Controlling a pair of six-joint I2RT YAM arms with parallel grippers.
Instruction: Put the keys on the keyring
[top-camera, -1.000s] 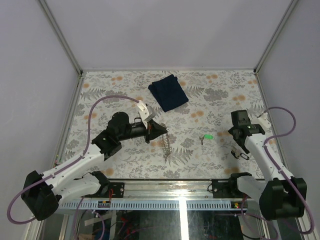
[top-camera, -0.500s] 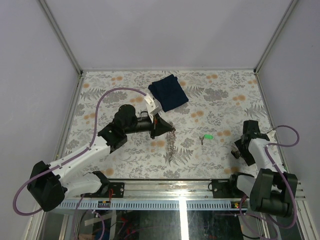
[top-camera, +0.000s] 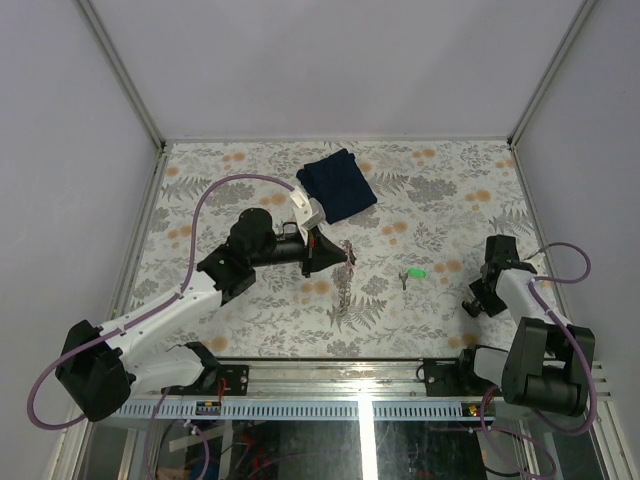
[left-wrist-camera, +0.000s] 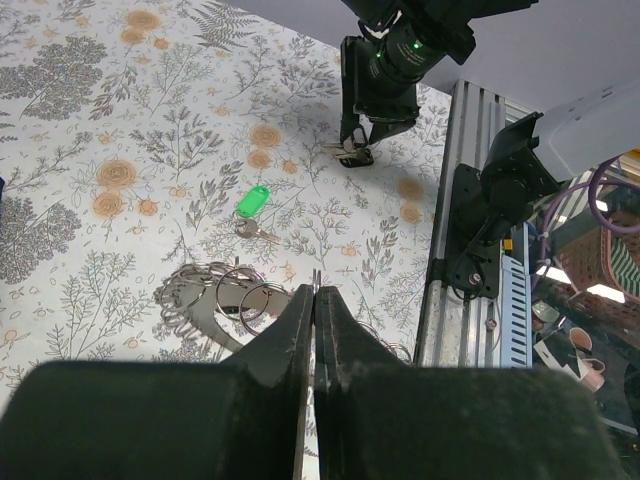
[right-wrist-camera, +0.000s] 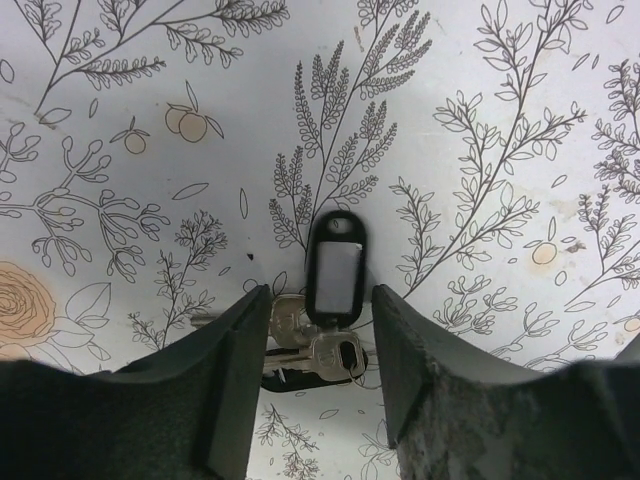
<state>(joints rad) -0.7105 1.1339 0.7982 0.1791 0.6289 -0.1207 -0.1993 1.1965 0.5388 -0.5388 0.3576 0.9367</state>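
The left gripper (top-camera: 338, 256) is pinching the keyring (top-camera: 345, 283), which dangles down onto the floral table (top-camera: 215, 180). A green key (top-camera: 415, 272) sits just right of it. The right gripper (top-camera: 479, 299) is low by the right edge, and there's a blue cloth (top-camera: 337, 186) further back.

Pretty clearly a robotics lab rig, not anybody's home. A table (top-camera: 200, 180) covered in a flowery-patterned sheet is boxed in by plain pale panels (top-camera: 320, 60) held between bare metal posts (top-camera: 122, 72), like a test booth. Two robot arms (top-camera: 165, 315) are bolted to a metal rail (top-camera: 330, 371) along the near edge, with purple cables (top-camera: 215, 188) looped off them. A slotted cable duct (top-camera: 300, 408) and a tangle of loose wires (top-camera: 250, 455) can be seen underneath, and more cabling is bunched beside the table in the left wrist view.
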